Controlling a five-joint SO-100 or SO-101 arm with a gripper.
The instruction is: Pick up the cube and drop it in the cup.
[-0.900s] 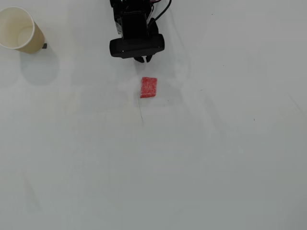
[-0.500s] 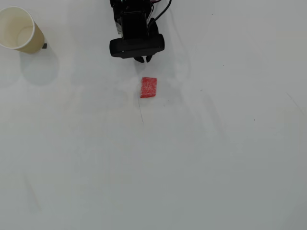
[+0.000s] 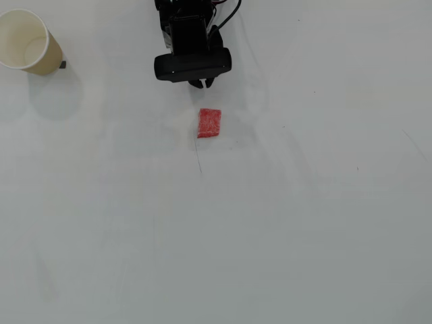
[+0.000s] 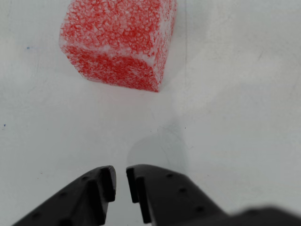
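Overhead view: cube on table, just below gripper, apart from it. Cup stands far left, well apart.

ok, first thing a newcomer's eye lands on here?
The bright red speckled cube, filling the top of the wrist view and sitting alone on the white table in the overhead view. Then the black gripper just short of it, jaws nearly closed and empty. The cup stands upright, far off in the overhead view's top-left corner.

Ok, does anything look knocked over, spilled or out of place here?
Nothing stands out. The cup stands upright at the overhead view's top left, and the cube sits flat on the table, clear of the nearly closed jaws.
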